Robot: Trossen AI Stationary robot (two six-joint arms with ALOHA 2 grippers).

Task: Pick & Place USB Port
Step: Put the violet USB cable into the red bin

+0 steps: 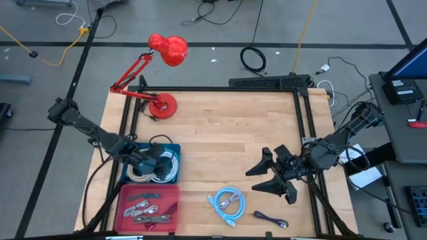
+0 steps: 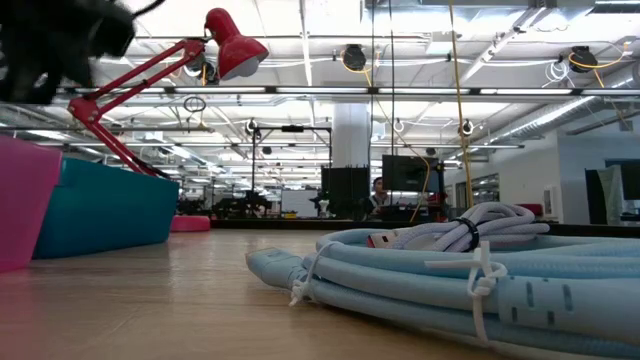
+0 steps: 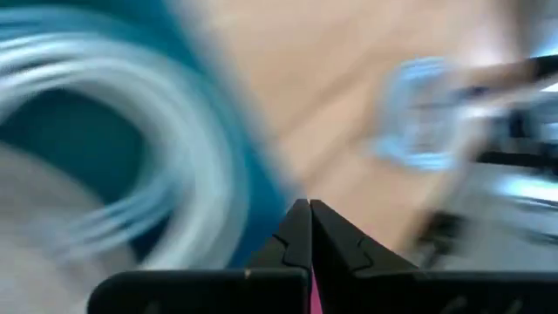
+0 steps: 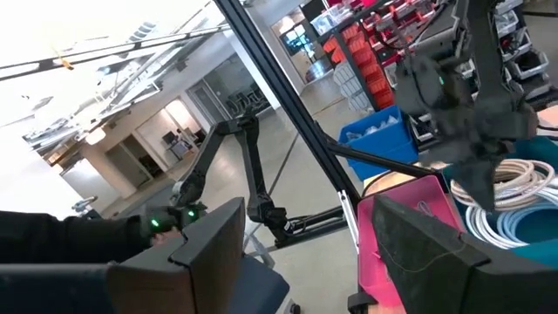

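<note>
**Left gripper over the blue bin, cable on the table not yet picked**

In the high view the left gripper (image 1: 155,160) sits at lower left of the frame, above the blue bin (image 1: 175,148) that holds coiled white cables (image 1: 137,172). Its wrist view shows the fingertips (image 3: 307,228) pressed together with nothing visible between them, though that picture is smeared. The right gripper (image 1: 279,175) hangs at lower right, fingers spread wide and empty, tilted up toward the room.

The likely task items lie along the bottom edge: a light blue cable (image 1: 227,202) at bottom centre and a small purple cable (image 1: 270,219) just to its right. A pink bin (image 1: 172,193) with grey cables sits below the blue one.

Risks, as I judge them: the left fingers could snag a white coil and drag the bundle out of the bin. The purple cable is thin and flat on the wood, so a grasp may slip. It also lies near the table edge, and a nudge could push it off.
</note>
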